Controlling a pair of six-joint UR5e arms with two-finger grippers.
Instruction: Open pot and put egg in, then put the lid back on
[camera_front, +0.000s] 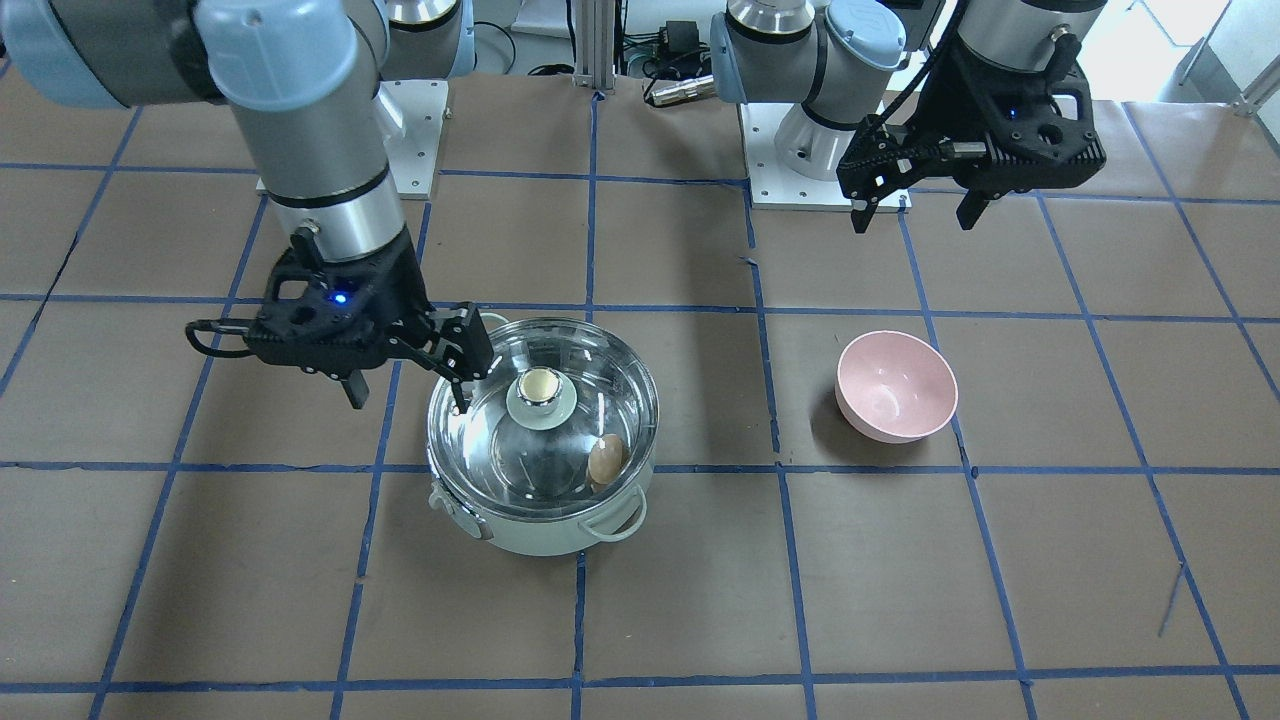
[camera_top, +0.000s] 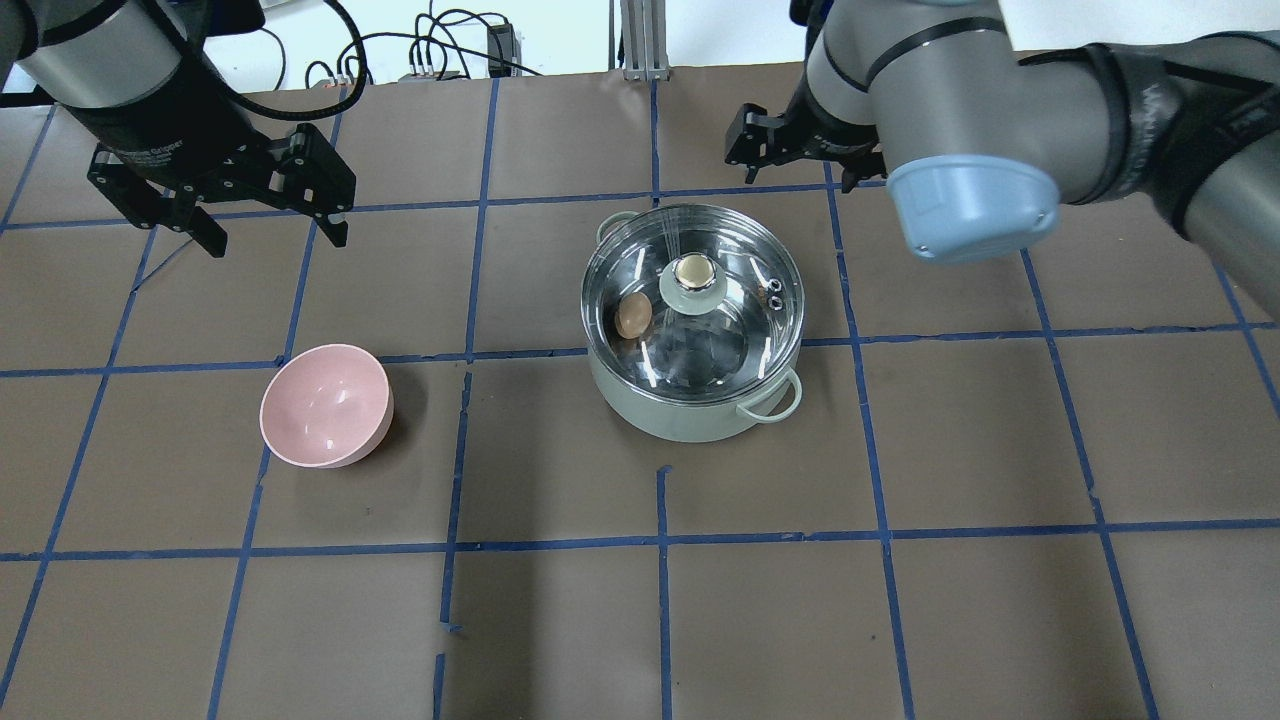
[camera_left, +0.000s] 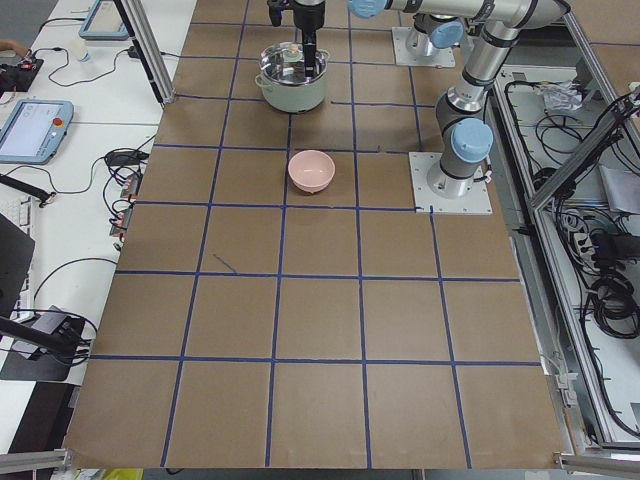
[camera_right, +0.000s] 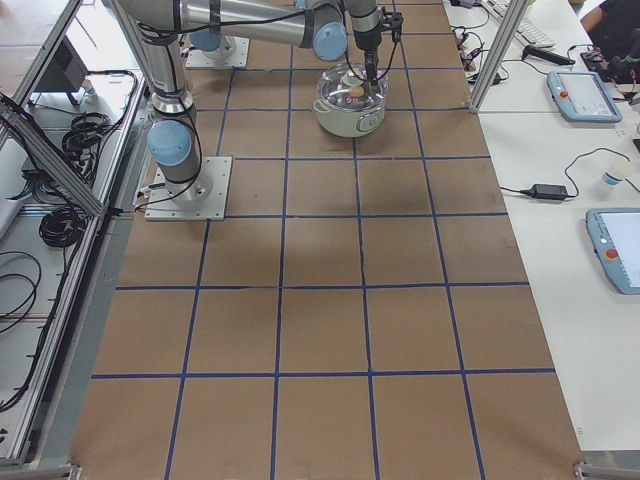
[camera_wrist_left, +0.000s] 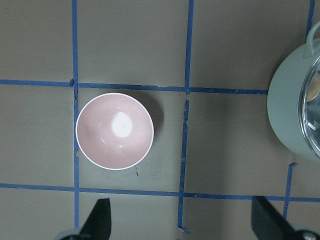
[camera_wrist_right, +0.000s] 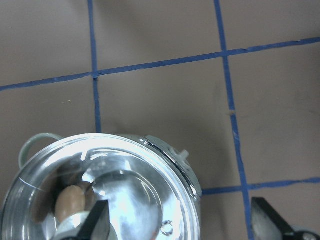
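Note:
The mint-green pot (camera_front: 540, 525) stands mid-table with the clear glass lid (camera_front: 600, 372) on it, its cream-topped knob (camera_front: 540, 388) up. The tan egg (camera_front: 606, 458) lies inside the pot and shows through the glass; it also shows in the overhead view (camera_top: 633, 316) and the right wrist view (camera_wrist_right: 70, 202). My right gripper (camera_front: 408, 395) is open and empty, raised by the pot's rim and clear of the knob. My left gripper (camera_front: 913, 215) is open and empty, raised well away from the pot (camera_top: 690, 410).
An empty pink bowl (camera_front: 896, 386) stands on the brown paper on my left side, below the left gripper's camera (camera_wrist_left: 114, 131). Blue tape lines grid the table. Both arm bases stand at the table's robot side.

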